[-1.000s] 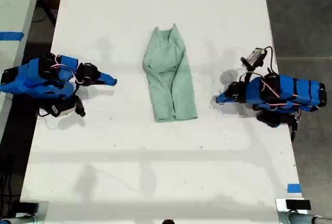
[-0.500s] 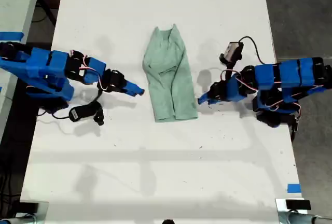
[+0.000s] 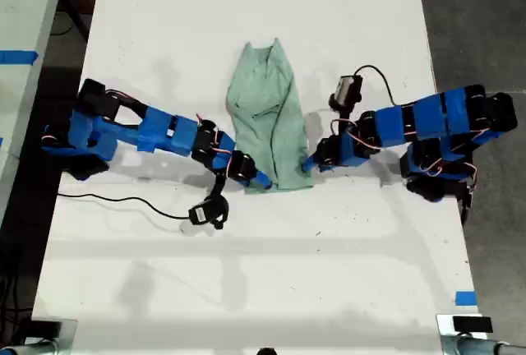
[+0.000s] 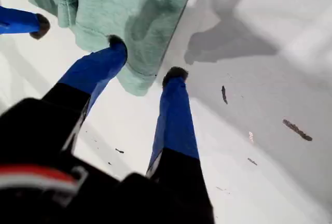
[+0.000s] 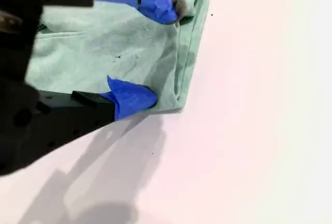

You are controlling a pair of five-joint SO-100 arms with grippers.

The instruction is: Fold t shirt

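The t shirt (image 3: 269,121) lies folded into a narrow strip midway between the long edges of the white worktop (image 3: 164,273), hem toward the exterior view's bottom. My first end effector (image 3: 308,164) (image 4: 146,58) is open at the hem corner on the exterior view's right, one fingertip (image 4: 116,43) on the cloth and the other just off its edge. My second end effector (image 3: 261,181) (image 5: 158,53) is partly open at the opposite hem corner, both tips on the fabric
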